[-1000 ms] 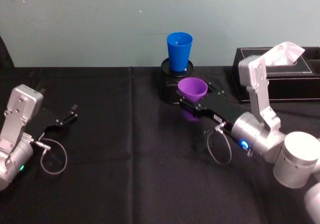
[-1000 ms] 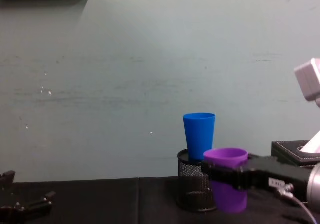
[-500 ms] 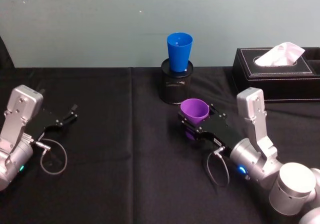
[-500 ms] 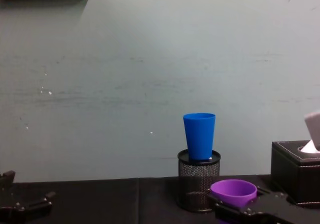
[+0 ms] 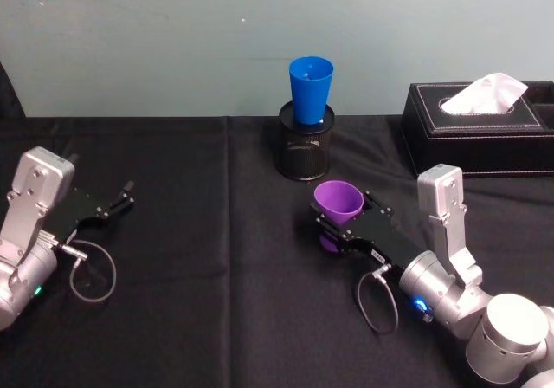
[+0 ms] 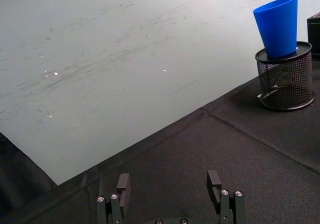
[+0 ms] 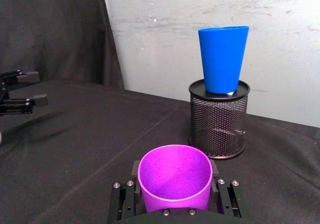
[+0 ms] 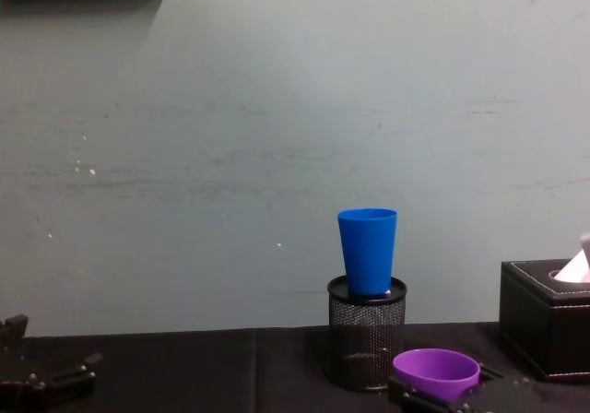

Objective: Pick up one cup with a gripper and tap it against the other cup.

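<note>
My right pincer [image 5: 339, 226] gripped the purple tapered plastic cup [image 5: 338, 203] mid-tabletop [image 5: 216, 258], apart from the tall blue plastic cup [image 5: 311, 87]; left pincer [image 5: 117, 203] open, parked.

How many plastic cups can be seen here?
2. The bright blue tapered plastic cup stands on the black mesh pen holder; the purple plastic cup is held in the right claw.
</note>
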Tool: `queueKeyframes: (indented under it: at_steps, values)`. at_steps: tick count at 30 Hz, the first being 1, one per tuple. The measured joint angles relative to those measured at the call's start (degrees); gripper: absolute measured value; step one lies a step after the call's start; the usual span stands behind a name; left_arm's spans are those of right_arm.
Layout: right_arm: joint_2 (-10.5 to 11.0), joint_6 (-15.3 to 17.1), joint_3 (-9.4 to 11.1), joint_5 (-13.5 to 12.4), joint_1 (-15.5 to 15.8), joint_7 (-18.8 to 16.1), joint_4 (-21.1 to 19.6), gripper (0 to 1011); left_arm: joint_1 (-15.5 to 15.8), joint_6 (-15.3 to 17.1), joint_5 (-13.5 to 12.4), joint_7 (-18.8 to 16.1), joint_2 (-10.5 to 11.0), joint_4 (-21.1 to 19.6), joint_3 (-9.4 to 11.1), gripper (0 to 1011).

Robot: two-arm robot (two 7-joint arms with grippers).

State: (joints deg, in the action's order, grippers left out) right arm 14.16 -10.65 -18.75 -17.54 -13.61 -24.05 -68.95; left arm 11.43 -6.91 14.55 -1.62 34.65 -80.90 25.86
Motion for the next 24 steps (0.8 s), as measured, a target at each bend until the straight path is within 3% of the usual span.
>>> queueKeyframes:
  at_steps: [5,13,24]
  values:
    - [0.0,0.3,0.0,-0.2,0.0,-0.4,0.1,778,0.0,0.0,0.0,0.0,0.0,0.0,0.0,1000]
    - [0.3,1.1,0.0,0.8,0.3,0.5,-1.2,997,0.0,0.0,0.0,0.0,0.0,0.0,0.0,1000]
    - [1.4,1.9,1.3,0.5,2.0,1.5,-8.0,1002,0.0,0.0,0.0,0.0,0.0,0.0,0.0,1000]
